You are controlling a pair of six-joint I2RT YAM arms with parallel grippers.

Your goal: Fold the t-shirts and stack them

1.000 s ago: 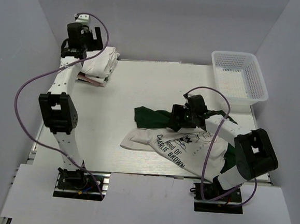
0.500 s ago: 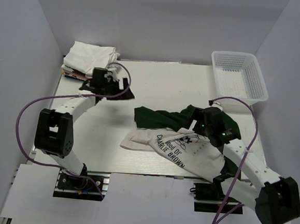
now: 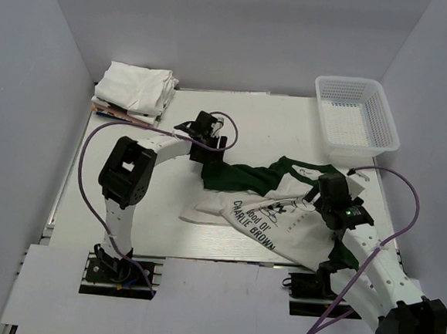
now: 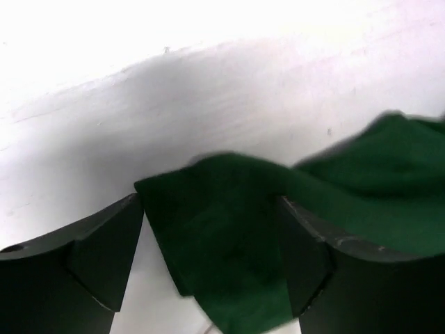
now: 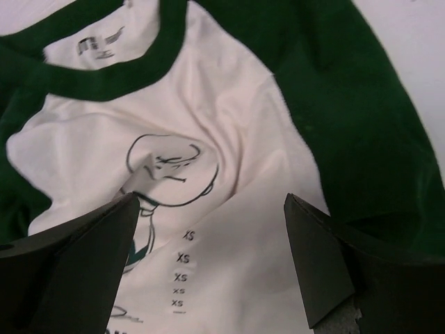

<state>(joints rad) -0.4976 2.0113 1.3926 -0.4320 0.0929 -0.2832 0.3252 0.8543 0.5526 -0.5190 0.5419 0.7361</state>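
Note:
The white t-shirt with dark green sleeves, collar and "Good Ol' Charlie Brown" print lies crumpled at the table's centre right. Its left green sleeve reaches towards the middle. My left gripper is open and low over that sleeve's end; in the left wrist view the sleeve lies between the spread fingers. My right gripper is open above the shirt's chest; the right wrist view shows the green collar and the cartoon print. Folded whitish t-shirts are stacked at the back left.
A white plastic mesh basket stands at the back right corner. The table's left edge meets the grey side wall. Purple cables loop over both arms.
My left arm has swung from the folded stack at the back left to the green sleeve. My right arm has drawn back to the near right, and the shirt's collar area now lies spread.

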